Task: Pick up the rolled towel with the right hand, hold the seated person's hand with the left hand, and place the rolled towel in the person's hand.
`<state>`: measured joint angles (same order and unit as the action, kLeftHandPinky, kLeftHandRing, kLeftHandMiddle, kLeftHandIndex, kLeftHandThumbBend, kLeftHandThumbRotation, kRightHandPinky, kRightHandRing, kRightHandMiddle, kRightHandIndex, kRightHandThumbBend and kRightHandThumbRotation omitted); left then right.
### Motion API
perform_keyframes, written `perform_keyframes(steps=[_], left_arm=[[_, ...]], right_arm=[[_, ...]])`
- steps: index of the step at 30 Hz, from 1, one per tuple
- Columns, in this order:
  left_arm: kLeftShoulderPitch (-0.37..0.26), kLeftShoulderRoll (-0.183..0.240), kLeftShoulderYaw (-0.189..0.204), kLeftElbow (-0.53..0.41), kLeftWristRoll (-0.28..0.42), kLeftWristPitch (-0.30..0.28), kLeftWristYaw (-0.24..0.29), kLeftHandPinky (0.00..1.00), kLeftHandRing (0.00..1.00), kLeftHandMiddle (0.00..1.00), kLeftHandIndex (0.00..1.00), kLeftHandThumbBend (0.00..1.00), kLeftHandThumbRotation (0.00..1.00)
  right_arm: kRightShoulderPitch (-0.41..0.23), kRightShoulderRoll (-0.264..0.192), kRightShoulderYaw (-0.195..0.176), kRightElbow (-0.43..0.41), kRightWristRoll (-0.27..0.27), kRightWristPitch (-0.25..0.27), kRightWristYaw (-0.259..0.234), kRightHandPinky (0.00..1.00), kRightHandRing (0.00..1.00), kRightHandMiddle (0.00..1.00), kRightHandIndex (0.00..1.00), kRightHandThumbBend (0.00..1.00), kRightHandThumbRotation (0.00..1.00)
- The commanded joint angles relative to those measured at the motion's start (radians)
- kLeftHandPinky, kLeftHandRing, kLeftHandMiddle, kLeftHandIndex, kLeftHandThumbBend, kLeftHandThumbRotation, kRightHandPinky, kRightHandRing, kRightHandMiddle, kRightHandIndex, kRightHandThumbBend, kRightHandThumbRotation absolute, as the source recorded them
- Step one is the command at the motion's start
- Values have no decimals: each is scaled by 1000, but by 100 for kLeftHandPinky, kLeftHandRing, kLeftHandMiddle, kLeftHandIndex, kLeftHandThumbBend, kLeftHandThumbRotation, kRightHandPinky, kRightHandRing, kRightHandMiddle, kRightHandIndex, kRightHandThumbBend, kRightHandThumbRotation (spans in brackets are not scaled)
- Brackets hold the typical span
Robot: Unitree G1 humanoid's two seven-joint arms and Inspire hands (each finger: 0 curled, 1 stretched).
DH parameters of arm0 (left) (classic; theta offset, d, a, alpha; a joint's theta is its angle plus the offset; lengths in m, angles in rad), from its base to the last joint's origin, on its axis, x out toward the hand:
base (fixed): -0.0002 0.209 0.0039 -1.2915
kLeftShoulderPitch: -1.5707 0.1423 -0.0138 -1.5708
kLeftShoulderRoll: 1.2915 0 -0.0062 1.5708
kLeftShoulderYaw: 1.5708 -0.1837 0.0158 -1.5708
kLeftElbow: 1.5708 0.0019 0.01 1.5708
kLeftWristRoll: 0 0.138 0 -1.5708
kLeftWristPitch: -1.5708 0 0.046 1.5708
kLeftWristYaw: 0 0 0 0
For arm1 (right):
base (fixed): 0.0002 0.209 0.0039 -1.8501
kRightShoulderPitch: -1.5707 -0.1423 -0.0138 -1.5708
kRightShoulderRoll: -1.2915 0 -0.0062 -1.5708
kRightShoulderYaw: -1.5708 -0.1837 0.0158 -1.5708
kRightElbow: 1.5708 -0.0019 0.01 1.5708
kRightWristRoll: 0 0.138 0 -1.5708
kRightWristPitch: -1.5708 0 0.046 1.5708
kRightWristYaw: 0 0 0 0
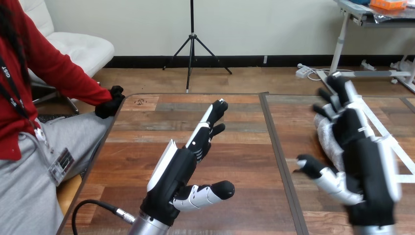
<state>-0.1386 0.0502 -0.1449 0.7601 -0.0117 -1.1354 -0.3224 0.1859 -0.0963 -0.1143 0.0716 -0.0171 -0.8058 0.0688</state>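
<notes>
A white rolled towel lies on the right part of the wooden table, mostly hidden behind my right hand. That hand hovers in front of it, open, fingers spread and pointing away, thumb out to the left. My left hand is raised over the table's middle, open, fingers straight toward the far edge and thumb out to the right, holding nothing. The person's hand, in a black glove at the end of a red sleeve, rests at the table's far left corner, well apart from my left hand.
The person sits at the left side, their lap along the table's left edge. A dark seam runs front to back between two tabletop panels. A black cable loops near my left forearm.
</notes>
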Motion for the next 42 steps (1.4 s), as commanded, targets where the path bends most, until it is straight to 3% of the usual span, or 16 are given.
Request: perform_keyframes(steps=[1, 14, 26, 34, 42], left_arm=[[-48, -17, -7, 6, -32, -12, -22, 96, 100, 100, 100, 100, 76], [-53, -30, -3, 28, -38, -21, -42, 99, 100, 100, 100, 100, 75], [-56, -36, 3, 39, -40, -25, -61, 100, 100, 100, 100, 100, 76], [-60, -34, 7, 49, -25, -29, -56, 100, 100, 100, 100, 100, 78], [-66, -35, 10, 58, -12, -37, -47, 100, 100, 100, 100, 100, 78]], right_arm=[[-78, -30, -42, -79, 10, 25, -23, 86, 93, 96, 94, 100, 54], [-120, -81, -115, -132, -16, 104, -65, 85, 92, 96, 94, 100, 44], [-190, -130, -168, -109, -26, 161, -105, 89, 95, 98, 97, 100, 40], [-238, -140, -204, -106, -121, 260, -189, 94, 97, 98, 98, 100, 44], [-284, -158, -218, -93, -157, 352, -241, 99, 100, 99, 99, 100, 47]])
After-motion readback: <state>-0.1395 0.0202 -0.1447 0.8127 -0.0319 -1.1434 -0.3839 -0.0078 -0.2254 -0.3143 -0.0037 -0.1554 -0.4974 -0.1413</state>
